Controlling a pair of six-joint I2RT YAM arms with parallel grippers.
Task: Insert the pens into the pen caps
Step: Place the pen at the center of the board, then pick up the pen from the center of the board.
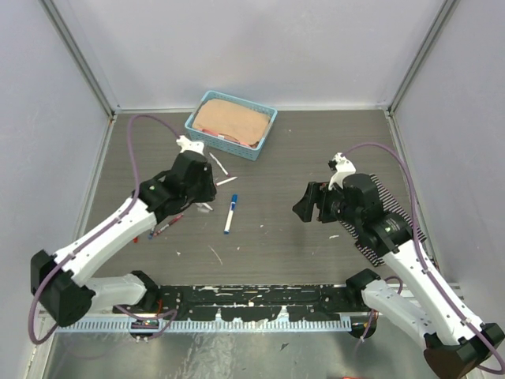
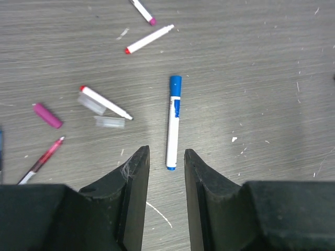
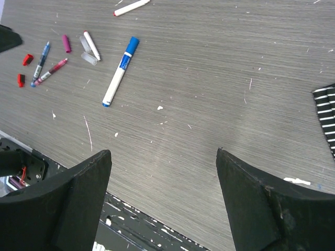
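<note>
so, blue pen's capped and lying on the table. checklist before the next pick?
1. Left claw empty: ok, jaws apart, gripping nothing.
2. Right claw empty: ok, wide open above bare table.
3. Blue pen capped: ok, blue cap on one end, pen lying flat.
4. Magenta cap free to grab: ok, lies alone, touching nothing.
5. Magenta-ended pen uncapped: cannot tell, cut off at the frame edge.
6. Red caps located: ok, two lie loose at the far left of the right wrist view.
</note>
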